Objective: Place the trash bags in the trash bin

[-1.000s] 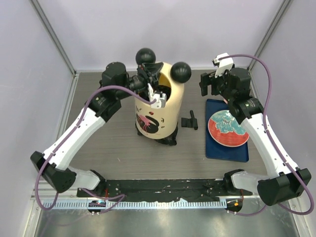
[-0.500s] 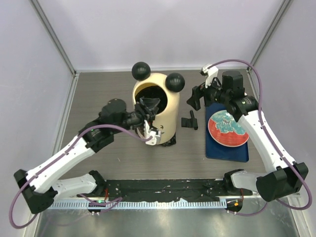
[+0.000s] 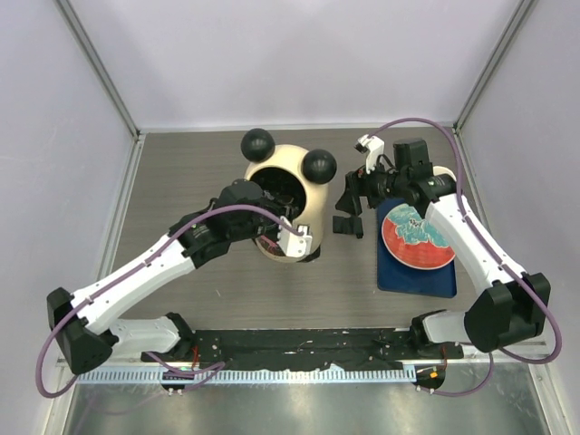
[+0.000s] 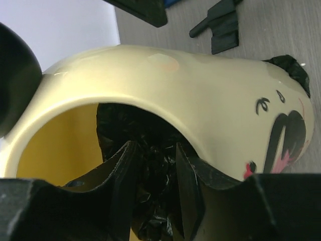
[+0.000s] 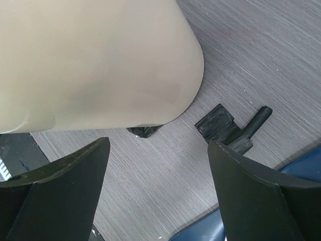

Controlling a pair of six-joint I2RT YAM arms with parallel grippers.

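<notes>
We see a grey counter (image 3: 181, 181) boxed by pale walls (image 3: 299, 54); left claw (image 4: 153, 150) released inside the trash bin (image 3: 311, 201), right claw (image 5: 158, 145) released beside it.

This is a robot test cell in a lab. A grey wood-grain worktop (image 3: 172, 172) is boxed in by plain pale walls (image 3: 299, 54) and aluminium corner posts (image 3: 98, 65). Two white-and-black robot arms (image 3: 136, 276) are bolted to a black mounting rail (image 3: 299, 344) at its near edge (purple cables (image 3: 410, 121) loop off them).

The bin (image 3: 313, 207) is cream with black ears (image 3: 257, 143) and pink-and-black marks. The bag (image 4: 153, 150) is glossy black. The plate (image 3: 412, 249) is red and teal, the tray (image 3: 403, 279) blue.
</notes>
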